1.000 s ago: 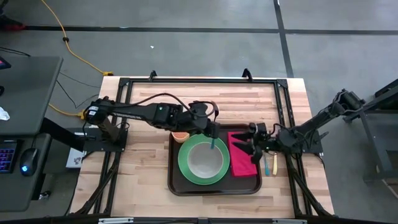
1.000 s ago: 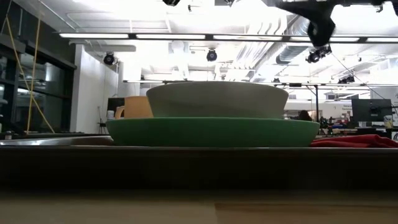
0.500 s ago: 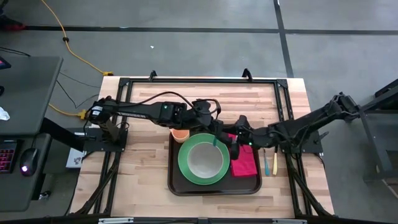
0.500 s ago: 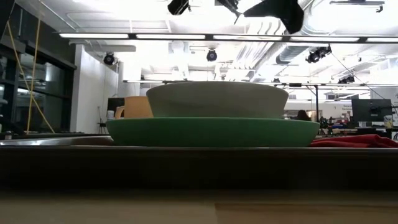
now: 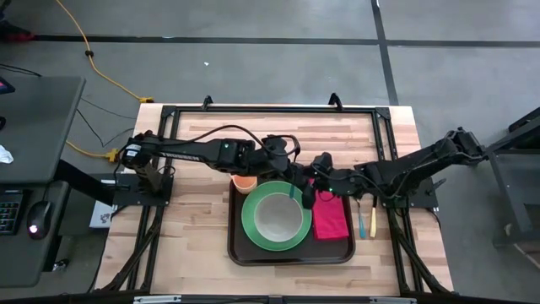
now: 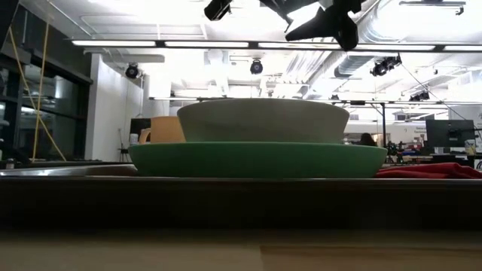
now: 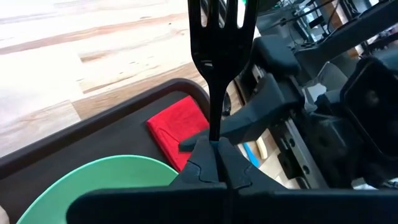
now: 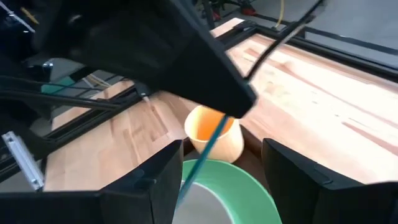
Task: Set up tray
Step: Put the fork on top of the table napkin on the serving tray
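Handing over cleanly means the right gripper (image 5: 309, 193), fingers spread at frame centre, should settle squarely around the slim teal plastic fork (image 5: 292, 192) pinched upright by the left gripper (image 5: 291, 179). Below, the dark brown plastic tray (image 5: 239, 253) holds a green plate (image 5: 250, 229) with a pale bowl (image 5: 275, 217), a red napkin (image 5: 332, 219) and an orange cup (image 5: 244, 182).
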{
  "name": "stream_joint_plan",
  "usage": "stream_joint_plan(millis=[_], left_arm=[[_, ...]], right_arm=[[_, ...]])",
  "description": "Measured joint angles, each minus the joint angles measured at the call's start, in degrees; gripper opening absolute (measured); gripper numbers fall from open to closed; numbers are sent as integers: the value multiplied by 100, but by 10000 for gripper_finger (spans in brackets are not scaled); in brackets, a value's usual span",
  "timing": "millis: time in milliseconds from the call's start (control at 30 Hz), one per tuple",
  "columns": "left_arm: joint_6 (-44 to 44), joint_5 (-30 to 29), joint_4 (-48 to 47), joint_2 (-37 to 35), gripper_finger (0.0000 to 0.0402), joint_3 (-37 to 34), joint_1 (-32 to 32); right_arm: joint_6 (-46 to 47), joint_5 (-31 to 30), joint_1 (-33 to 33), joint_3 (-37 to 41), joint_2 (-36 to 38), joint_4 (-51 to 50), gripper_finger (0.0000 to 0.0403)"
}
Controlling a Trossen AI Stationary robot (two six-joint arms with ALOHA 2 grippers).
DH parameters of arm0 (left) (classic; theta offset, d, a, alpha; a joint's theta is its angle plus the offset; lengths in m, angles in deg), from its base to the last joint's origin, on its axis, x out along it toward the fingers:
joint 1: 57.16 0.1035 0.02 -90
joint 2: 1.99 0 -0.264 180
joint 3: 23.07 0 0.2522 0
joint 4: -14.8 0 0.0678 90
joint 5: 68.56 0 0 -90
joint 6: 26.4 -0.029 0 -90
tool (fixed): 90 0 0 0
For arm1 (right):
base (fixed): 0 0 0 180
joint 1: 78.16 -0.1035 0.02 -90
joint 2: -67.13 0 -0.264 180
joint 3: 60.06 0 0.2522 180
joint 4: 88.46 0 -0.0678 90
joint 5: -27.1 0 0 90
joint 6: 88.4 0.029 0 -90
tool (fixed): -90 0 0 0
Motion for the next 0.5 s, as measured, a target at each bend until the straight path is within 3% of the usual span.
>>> stream_joint_plan(millis=[500], left_arm=[[-111, -4, 205, 2, 10, -2, 6]], right_arm=[[148, 157, 264, 0, 2, -177, 193]])
